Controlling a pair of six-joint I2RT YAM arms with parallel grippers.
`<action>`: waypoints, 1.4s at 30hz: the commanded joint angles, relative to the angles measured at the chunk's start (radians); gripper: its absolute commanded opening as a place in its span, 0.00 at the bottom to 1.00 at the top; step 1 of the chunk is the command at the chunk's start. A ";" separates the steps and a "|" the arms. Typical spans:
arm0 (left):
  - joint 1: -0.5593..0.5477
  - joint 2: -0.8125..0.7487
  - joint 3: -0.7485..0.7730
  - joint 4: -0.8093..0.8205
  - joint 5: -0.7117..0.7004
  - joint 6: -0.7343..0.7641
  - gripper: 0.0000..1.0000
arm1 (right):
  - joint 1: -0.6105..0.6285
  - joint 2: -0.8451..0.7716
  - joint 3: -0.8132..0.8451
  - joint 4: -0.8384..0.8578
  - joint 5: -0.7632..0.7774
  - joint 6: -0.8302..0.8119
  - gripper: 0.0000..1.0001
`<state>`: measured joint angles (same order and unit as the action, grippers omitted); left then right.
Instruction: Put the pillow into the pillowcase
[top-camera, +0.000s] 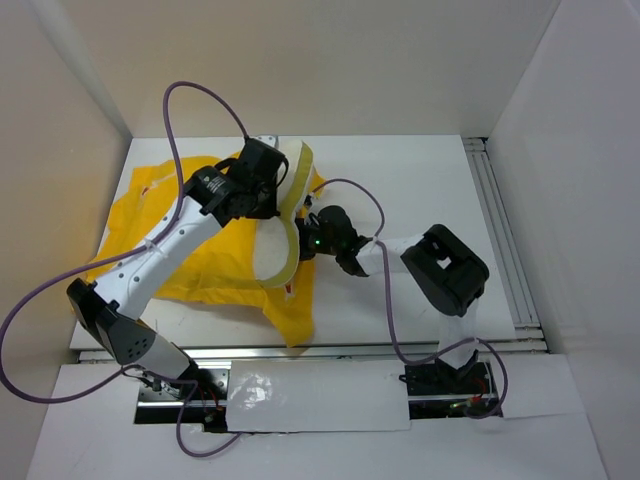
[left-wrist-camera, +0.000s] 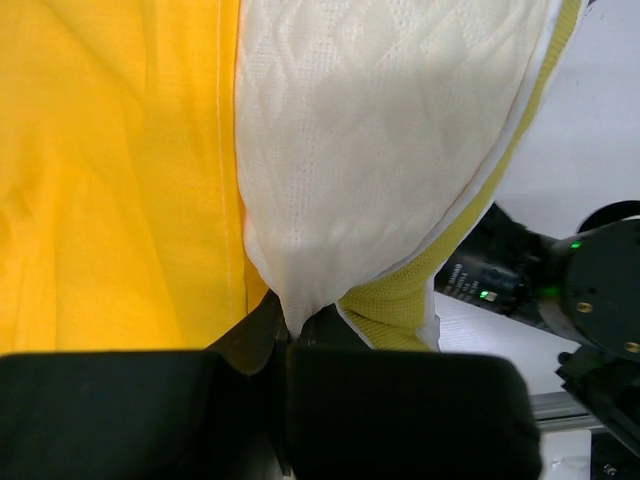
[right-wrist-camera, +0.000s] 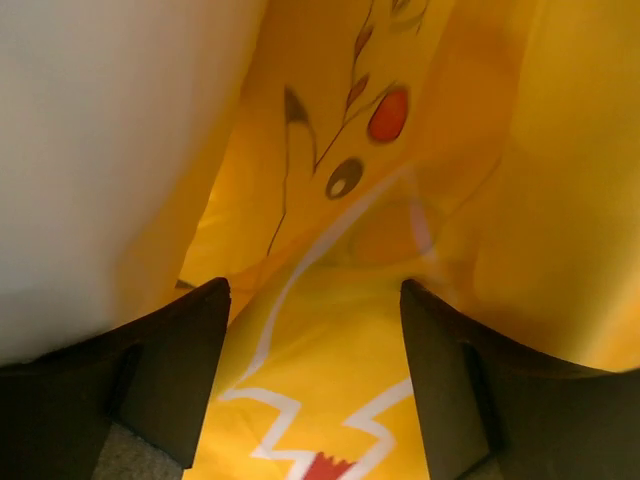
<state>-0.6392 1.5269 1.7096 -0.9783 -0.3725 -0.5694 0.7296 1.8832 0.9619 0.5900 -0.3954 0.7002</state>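
Pillow (top-camera: 272, 250) stands bowed on edge at the middle of the table (top-camera: 420, 190), a fold of it pinched tight between the left gripper's (left-wrist-camera: 290, 330) fingers. The pillowcase (top-camera: 200, 260) sprawls crumpled toward nine o'clock. Reaching in from three o'clock, the right gripper (right-wrist-camera: 312, 290) has its fingers spread among the Pikachu-printed yellow folds, beside the pillow.
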 joint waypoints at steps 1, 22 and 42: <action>-0.001 -0.060 0.002 0.121 0.000 -0.032 0.00 | 0.042 0.048 0.077 0.080 -0.079 0.090 0.77; 0.154 -0.097 -0.189 0.132 -0.057 -0.047 0.00 | -0.064 -0.108 0.043 -0.345 0.485 0.081 0.00; 0.118 0.233 -0.147 0.342 0.236 0.147 0.00 | -0.208 -0.487 -0.184 -0.164 0.220 -0.242 0.00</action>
<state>-0.4969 1.7573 1.5120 -0.5533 -0.1097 -0.4988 0.5308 1.4311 0.7475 0.3454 -0.1978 0.5259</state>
